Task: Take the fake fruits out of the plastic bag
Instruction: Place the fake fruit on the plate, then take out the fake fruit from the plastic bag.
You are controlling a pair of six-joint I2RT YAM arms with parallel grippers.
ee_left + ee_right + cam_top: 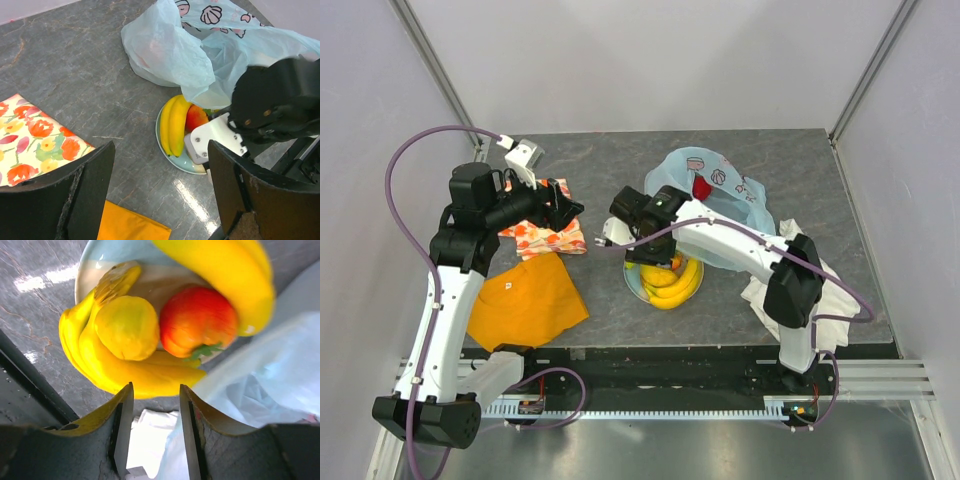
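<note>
The left end effector point(161, 152) gapes wide, the right end effector point(156, 392) half-open, both empty.

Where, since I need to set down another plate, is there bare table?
Bare table lies at the far edge between the floral cloth and the plastic bag, and at the near edge between the orange cloth and white cloth. It is crowded around the plate, under the right arm.
</note>
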